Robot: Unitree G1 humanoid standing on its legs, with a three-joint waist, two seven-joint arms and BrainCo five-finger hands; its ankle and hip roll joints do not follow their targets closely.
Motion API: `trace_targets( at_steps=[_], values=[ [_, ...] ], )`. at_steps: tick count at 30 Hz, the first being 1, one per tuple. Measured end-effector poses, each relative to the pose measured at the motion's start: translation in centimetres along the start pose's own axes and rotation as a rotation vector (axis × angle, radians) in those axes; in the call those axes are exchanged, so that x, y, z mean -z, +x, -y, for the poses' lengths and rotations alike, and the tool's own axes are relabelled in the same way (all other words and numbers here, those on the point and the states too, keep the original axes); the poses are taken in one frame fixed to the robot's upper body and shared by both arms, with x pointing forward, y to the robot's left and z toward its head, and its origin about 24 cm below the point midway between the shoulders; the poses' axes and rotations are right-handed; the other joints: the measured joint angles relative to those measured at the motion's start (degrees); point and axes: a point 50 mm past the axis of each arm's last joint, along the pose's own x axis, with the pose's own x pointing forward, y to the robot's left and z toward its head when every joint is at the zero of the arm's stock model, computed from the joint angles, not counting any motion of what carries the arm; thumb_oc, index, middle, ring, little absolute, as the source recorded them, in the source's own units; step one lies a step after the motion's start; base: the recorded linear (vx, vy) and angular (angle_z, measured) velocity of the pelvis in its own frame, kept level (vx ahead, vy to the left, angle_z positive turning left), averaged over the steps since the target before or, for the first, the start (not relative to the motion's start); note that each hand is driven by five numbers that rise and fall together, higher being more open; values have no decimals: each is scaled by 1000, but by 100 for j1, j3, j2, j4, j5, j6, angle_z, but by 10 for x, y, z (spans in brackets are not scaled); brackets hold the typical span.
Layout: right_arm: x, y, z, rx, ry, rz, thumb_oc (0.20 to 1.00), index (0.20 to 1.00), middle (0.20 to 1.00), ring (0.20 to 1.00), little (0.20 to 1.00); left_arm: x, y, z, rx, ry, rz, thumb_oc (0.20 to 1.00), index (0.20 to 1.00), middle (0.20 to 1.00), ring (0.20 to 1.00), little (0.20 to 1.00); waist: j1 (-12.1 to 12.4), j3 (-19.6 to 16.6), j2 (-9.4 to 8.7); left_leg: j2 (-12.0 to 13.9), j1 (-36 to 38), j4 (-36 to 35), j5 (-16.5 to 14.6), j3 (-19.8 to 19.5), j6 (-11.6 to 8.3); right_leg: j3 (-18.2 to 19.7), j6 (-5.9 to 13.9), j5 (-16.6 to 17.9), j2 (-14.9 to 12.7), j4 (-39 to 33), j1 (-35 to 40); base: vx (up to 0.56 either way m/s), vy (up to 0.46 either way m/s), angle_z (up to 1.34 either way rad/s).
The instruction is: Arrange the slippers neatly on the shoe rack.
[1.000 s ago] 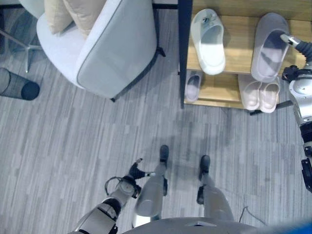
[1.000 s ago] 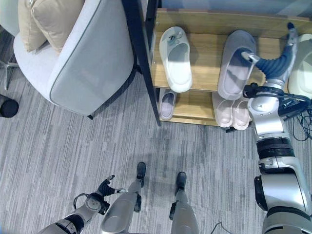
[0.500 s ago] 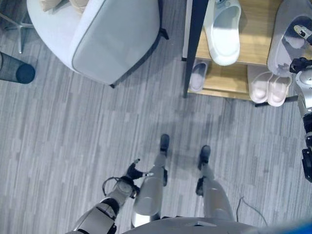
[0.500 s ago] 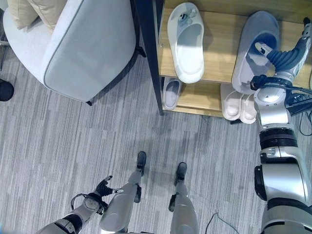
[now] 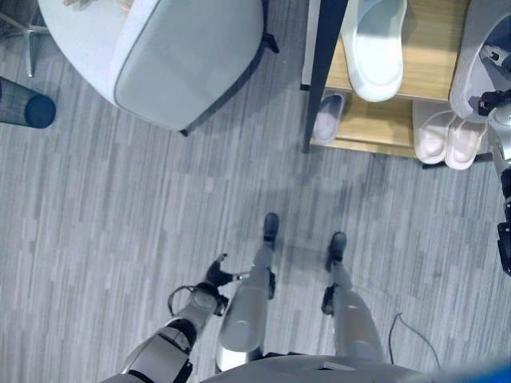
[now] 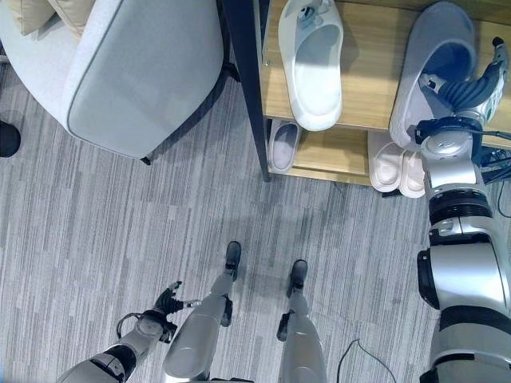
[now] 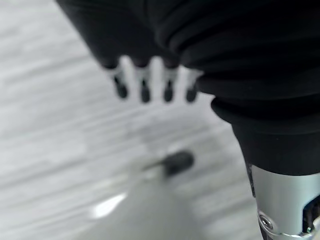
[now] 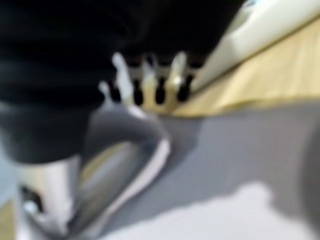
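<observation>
We found the grey slipper (image 6: 435,68) lying on the top shelf of the wooden shoe rack (image 6: 363,60), its long axis running front to back, heel overhanging the shelf's front edge. Our right hand (image 6: 471,84) sat at that slipper's opening; its fingers reached straight past the slipper toward the shelf, uncurled, gripping nothing that we could see. The white slipper (image 6: 313,64) lay well apart on the same shelf, roughly parallel. Our left hand (image 6: 169,300) hung relaxed and empty, low above the floor, far from the rack. The right was clearly nearer, so we judged it should close on the grey one.
</observation>
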Motion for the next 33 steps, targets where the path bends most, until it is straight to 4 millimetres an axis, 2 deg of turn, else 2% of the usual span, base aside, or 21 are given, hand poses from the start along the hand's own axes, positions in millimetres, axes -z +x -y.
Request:
trace_targets(
  at_steps=[3,7,8,10,14,16,23,27,30,31,33],
  values=[
    [6,2,6,17,5,-31,1000,1000,1000,1000,1000,-21,3,2,14,3,101,1000,1000,1000,1000,1000,39,4,10,-6,-28,0,28,-45,-5,-57,0,0,-6,0,-1,0,0,10],
    [6,4,9,25,7,-32,1000,1000,1000,1000,1000,-21,3,1,12,5,97,1000,1000,1000,1000,1000,90,-4,28,-19,-27,0,35,-42,3,-57,9,9,-18,0,-3,-3,-10,0],
    [6,4,10,26,7,-32,200,200,200,200,200,-21,3,1,12,5,97,1000,1000,1000,1000,1000,101,-8,35,-20,-27,1,35,-41,3,-57,11,11,-20,0,-3,-26,-30,0],
    [14,13,18,26,-48,-92,200,200,200,200,200,-12,0,6,46,83,84,1000,1000,1000,1000,1000,217,-10,77,-15,-65,30,58,-106,-20,-129,18,14,-13,-1,6,-8,6,12],
    [3,16,22,42,0,-49,200,200,200,200,200,19,-8,7,47,105,-36,1000,1000,1000,1000,1000,251,-11,75,-9,-144,23,79,-183,-50,-191,20,12,-13,-1,-30,8,-4,11],
    [5,15,28,72,38,-43,200,200,200,200,200,26,-10,5,36,94,-62,1000,1000,1000,1000,1000,273,-11,75,-20,-191,21,103,-193,-42,-196,12,28,-8,0,-63,6,-10,7],
    [22,10,39,116,55,-69,200,200,200,200,200,25,-10,5,40,109,-53,1000,1000,1000,1000,1000,242,-26,47,-60,-183,23,121,-221,-17,-225,20,33,-34,1,-27,-13,-5,4],
    [40,2,44,132,46,-97,200,200,200,200,200,16,-8,7,45,100,-14,1000,1000,1000,1000,1000,177,-36,26,-74,-169,25,146,-337,-10,-330,22,31,-37,1,34,-21,-6,10],
    [58,-9,50,131,2,-107,200,200,200,200,200,12,-7,6,42,96,0,1000,1000,1000,1000,1000,140,-72,-47,-78,-133,27,154,-329,-2,-331,28,33,-45,1,73,-31,-38,3],
    [68,-16,55,150,9,-119,200,200,200,200,200,10,-7,6,40,90,11,1000,1000,1000,1000,1000,116,-70,-53,-83,-95,26,160,-318,4,-323,40,41,-50,1,103,-20,-60,-1],
    [76,-36,51,126,32,-88,200,200,200,200,200,12,-7,4,26,60,4,1000,1000,1000,1000,1000,62,-71,-82,-83,54,18,159,-318,3,-328,65,22,-52,0,252,-7,-74,-2]
  ],
)
